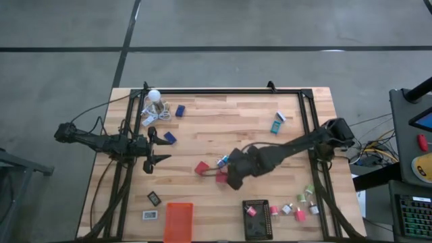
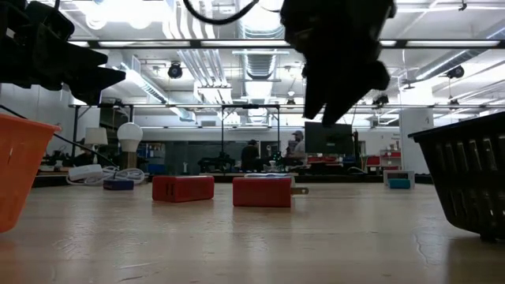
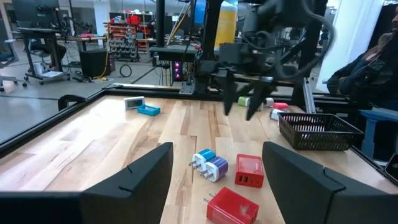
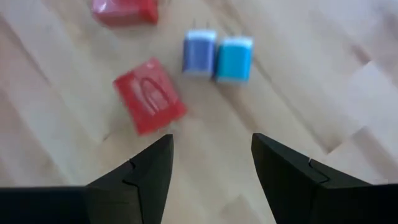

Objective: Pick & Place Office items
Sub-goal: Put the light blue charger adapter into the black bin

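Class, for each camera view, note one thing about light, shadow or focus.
High view: even light, soft shadow beside the right pincer. Low view: ceiling lights glare, both arms black silhouettes. Left wrist view: red plug blocks sharp, room hazier. Right wrist view: the red block looks soft.

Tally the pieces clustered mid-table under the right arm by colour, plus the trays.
Red cubes: 2
Dark blue plug block: 1
Light blue plug block: 1
Orange tray: 1
Black tray: 1
Total: 6
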